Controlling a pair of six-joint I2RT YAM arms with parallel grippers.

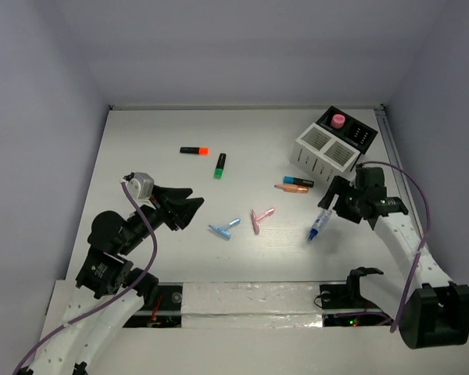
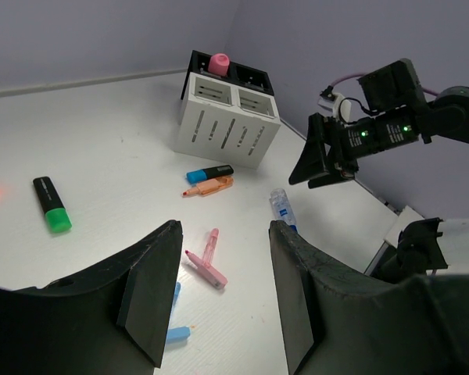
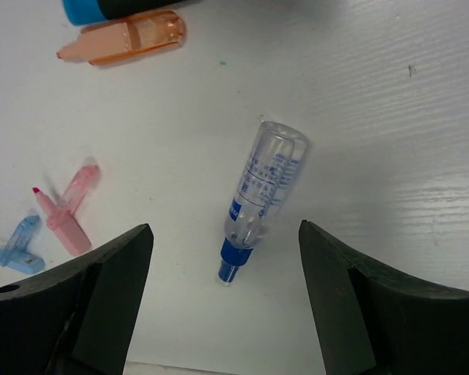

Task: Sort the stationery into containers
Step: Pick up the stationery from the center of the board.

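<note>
Stationery lies loose on the white table: an orange-capped highlighter [image 1: 194, 150], a green-capped one [image 1: 220, 165], a blue-capped one [image 1: 298, 181] beside an orange pastel piece [image 1: 291, 188], a pink T-piece [image 1: 259, 218], a blue T-piece [image 1: 224, 228] and a clear blue-tipped glue pen [image 1: 319, 225]. The white slatted box [image 1: 326, 151] joins the black box [image 1: 358, 134], which holds a pink-capped item [image 1: 338, 120]. My left gripper [image 2: 224, 230] is open and empty, held high to the left of the T-pieces [image 2: 207, 262]. My right gripper [image 3: 225, 234] is open, hovering over the glue pen [image 3: 262, 191].
Grey walls close the table at the back and sides. The right arm's cable [image 1: 410, 234] loops near the right edge. A taped strip [image 1: 250, 301] runs along the near edge between the arm bases.
</note>
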